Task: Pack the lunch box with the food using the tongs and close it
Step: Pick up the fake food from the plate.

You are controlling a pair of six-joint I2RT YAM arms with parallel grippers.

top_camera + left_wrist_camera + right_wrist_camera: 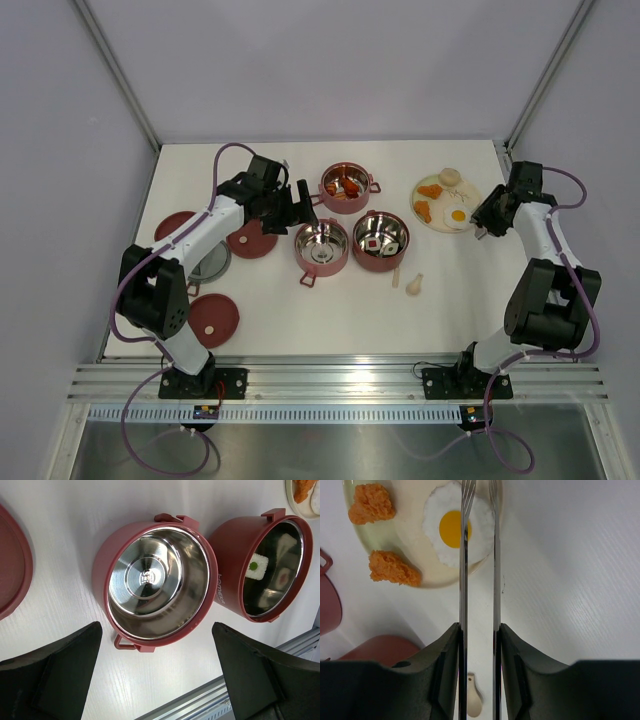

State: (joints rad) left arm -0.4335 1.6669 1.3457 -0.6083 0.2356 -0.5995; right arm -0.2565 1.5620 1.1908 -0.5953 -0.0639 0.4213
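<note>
Three dark-red lunch box bowls stand mid-table: one (347, 187) holds orange food, one (322, 246) (157, 582) is empty and shiny, one (381, 240) (267, 562) holds white pieces (256, 565). My left gripper (290, 205) (157, 645) is open, beside the empty bowl, holding nothing. My right gripper (487, 222) (479, 630) is shut on the silver tongs (464, 580). The tongs' arms stand apart, their tips over a fried egg (450, 527) (458, 215) on the cream plate (470, 195) (420, 575). Orange pieces (371, 503) (393, 567) lie beside the egg.
Dark-red disc lids (178, 228) (252, 238) (212, 320) and a grey lid (210, 262) lie at the left. A beige piece (413, 285) (474, 700) lies on the table below the plate. A white bun (450, 178) sits on the plate's far side.
</note>
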